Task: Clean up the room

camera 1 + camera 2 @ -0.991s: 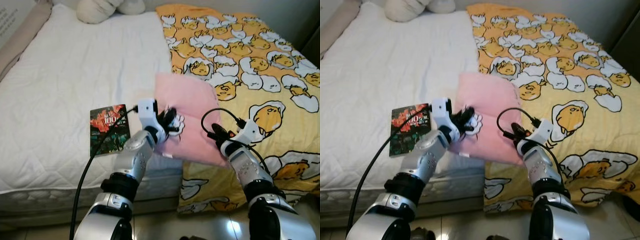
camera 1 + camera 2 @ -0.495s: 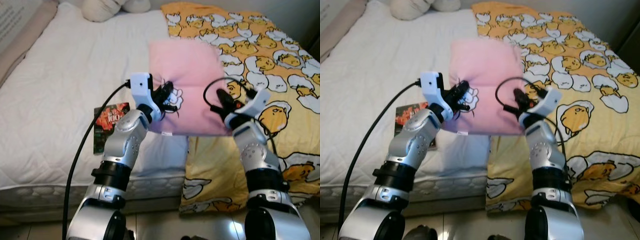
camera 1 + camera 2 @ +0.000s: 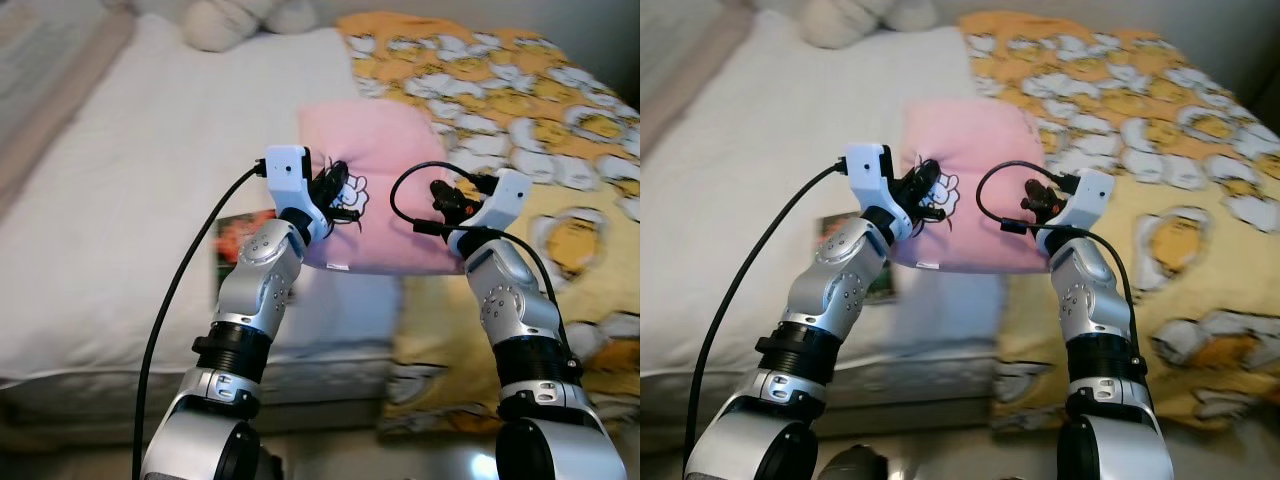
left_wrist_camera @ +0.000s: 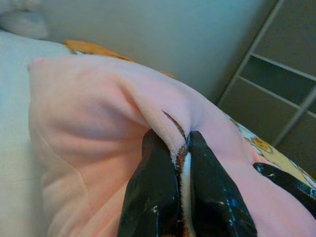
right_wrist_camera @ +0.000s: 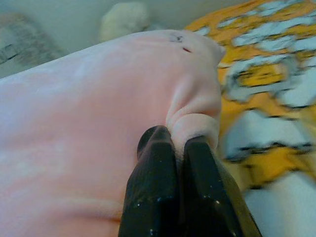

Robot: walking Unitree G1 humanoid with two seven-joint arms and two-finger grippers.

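Gripping with the left gripper (image 4: pixel 180 148): both black fingers pinched tight on a raised fold near one edge of the pink pillow (image 3: pixel 385 170). Same on the other side, with the right gripper (image 5: pixel 177 140) clamped shut on a rolled bulge of the fabric at the opposite edge. Holding the pillow up between the two arms, clear of the bed (image 3: pixel 120 190), roughly over the line where the white mattress meets the yellow blanket (image 3: pixel 560 130).

Judged as a carry toward the head of the bed, where pale cushions (image 3: pixel 225 18) lie, though the exact spot cannot be told from here.

To do it well:
- Hold both pinches firm. Only folds of soft cloth sit between the fingers, so a jerk could pull one free.
- Move both arms together at one pace and one height, so as not to stretch or twist the pillow between them.
- Lift high enough to clear the mattress and avoid dragging the lower edge, where a small white tag hangs.
- Steer clear of the book (image 3: pixel 235 250) lying on the mattress near the edge, just below the left arm.
- Lower until the pillow rests flat before opening either side, then let go with both at once.
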